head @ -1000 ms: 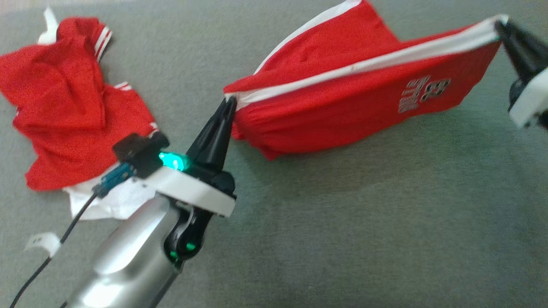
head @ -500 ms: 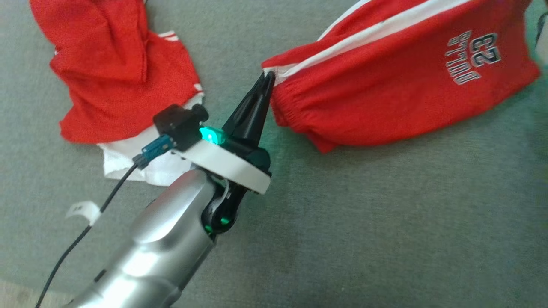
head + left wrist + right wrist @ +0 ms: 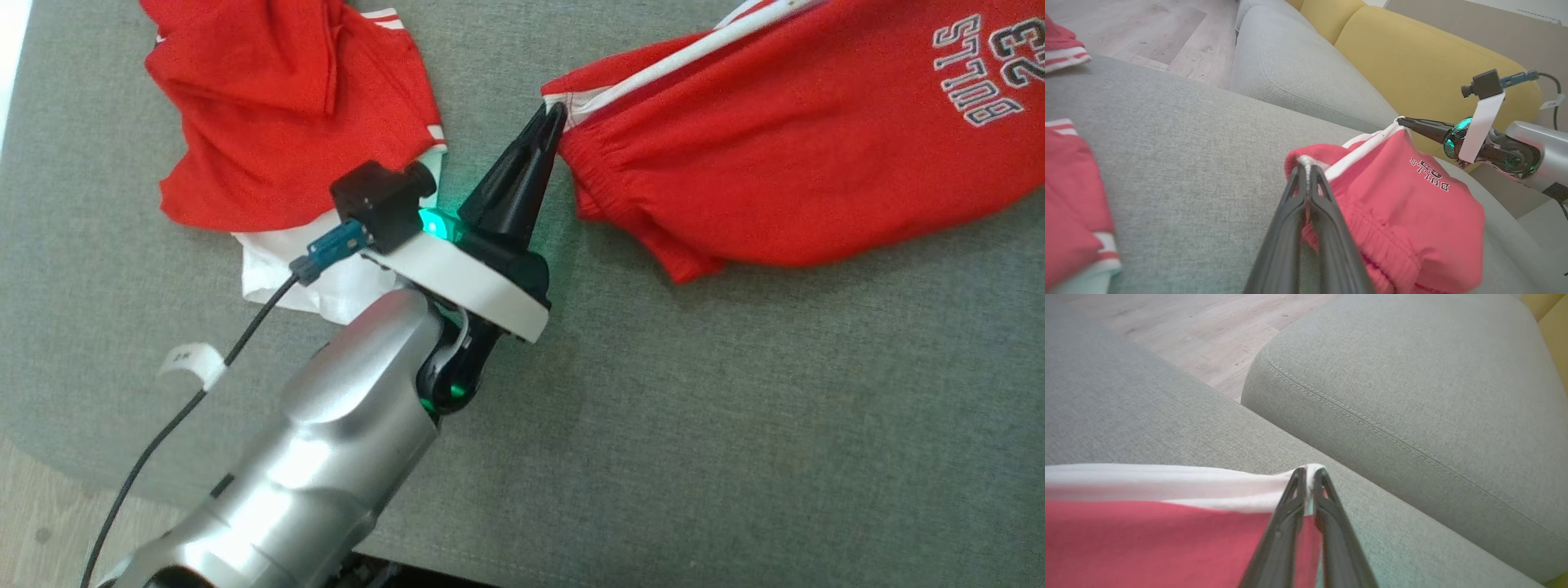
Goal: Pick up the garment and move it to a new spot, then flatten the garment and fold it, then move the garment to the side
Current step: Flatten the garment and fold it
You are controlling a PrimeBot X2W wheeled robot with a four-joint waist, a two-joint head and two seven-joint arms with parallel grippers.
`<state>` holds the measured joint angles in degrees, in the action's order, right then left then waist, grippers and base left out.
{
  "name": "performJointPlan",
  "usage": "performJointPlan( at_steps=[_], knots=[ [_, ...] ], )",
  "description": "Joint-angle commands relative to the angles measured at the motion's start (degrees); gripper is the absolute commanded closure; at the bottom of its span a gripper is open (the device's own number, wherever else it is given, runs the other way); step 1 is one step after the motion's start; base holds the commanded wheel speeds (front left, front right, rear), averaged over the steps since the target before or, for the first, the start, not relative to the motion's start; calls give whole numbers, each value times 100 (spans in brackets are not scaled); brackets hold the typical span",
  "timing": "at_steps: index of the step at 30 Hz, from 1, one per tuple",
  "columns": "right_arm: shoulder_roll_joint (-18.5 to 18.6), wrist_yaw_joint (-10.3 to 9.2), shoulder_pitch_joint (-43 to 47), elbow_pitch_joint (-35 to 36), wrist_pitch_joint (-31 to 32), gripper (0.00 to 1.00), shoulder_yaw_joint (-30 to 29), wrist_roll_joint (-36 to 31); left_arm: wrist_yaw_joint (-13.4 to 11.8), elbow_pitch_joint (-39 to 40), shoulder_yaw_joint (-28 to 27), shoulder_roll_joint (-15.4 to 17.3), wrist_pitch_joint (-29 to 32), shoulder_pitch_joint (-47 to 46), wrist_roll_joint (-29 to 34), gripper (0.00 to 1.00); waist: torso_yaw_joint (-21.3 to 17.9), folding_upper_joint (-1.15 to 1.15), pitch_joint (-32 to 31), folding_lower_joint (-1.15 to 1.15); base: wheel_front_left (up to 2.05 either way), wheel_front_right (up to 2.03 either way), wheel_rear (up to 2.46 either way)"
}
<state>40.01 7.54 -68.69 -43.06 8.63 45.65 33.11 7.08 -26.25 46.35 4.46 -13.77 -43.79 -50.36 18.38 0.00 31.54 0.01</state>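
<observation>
The garment [image 3: 816,147] is a pair of red shorts with a white side stripe and "BULLS 23" lettering, stretched over the grey cushion at the upper right of the head view. My left gripper [image 3: 555,110] is shut on its waistband corner, and the left wrist view shows those fingertips [image 3: 1306,169] pinching the white edge. The garment [image 3: 1404,204] sags between the two grips. My right gripper [image 3: 1400,120] clamps the far striped corner. In the right wrist view its tips [image 3: 1309,471] close on the white hem of the garment [image 3: 1147,539].
A second red garment [image 3: 269,106] lies crumpled at the upper left on a white cloth [image 3: 326,278]. The grey cushion [image 3: 735,408] ends at the lower left over wood floor [image 3: 33,523]. A neighbouring grey cushion [image 3: 1412,375] and a yellow backrest [image 3: 1412,61] lie beyond.
The head camera has moved, so the whole picture shifted and the right gripper left that view. The left gripper keeps its grip on the waistband corner, and the garment hangs lower toward the cushion.
</observation>
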Motion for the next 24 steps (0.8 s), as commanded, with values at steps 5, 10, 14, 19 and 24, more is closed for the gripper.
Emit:
performJointPlan(
  at_steps=[5,10,14,19,24],
  knots=[
    [-78,-5,-243,-295,-382,0,56,-16,15,-17,-274,130,-89,-262,50,0,-40,0,-73,-1,0,0,0],
    [-333,-5,-166,-675,-786,0,21,216,-18,18,-541,295,-114,-153,167,0,-216,0,-336,-1,0,0,0],
    [-685,-5,106,-872,-1372,0,-204,538,-125,215,-924,434,-120,91,354,0,-453,0,-700,-1,0,0,0],
    [-1084,-5,573,-852,-2036,0,-317,772,-278,398,-1414,571,-121,558,552,0,-815,0,-1219,-1,0,0,0],
    [-1409,-5,1124,-649,-2306,0,-686,945,-389,470,-1810,640,-122,1049,672,0,-1162,0,-1702,-1,0,0,0]
  ],
)
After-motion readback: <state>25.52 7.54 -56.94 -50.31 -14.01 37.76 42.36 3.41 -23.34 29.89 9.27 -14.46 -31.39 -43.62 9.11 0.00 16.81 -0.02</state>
